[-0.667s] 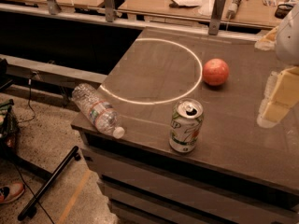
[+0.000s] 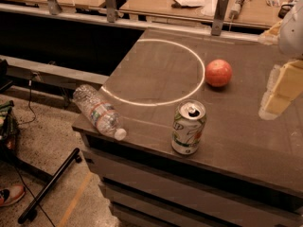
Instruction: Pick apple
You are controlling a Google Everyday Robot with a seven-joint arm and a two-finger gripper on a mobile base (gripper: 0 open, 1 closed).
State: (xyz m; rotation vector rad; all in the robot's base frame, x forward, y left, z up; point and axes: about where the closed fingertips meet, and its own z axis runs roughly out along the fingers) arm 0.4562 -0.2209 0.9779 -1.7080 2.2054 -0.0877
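Note:
The apple [image 2: 218,73] is a small round reddish-orange fruit lying on the dark table [image 2: 246,141], just outside the right side of a white painted ring [image 2: 142,102]. My gripper [image 2: 273,65] hangs at the right edge of the view, to the right of the apple and above the table, not touching it. Its two pale yellow fingers [image 2: 280,91] stand wide apart with nothing between them; the upper finger is partly cut off by the frame.
A green-and-white soda can [image 2: 188,126] stands upright near the table's front edge. A clear plastic bottle [image 2: 98,111] lies on its side at the front left corner. A railing [image 2: 218,14] and cluttered wooden benches run behind the table; the floor drops away on the left.
My gripper has shifted very slightly up and to the left. The apple, can and bottle have not moved.

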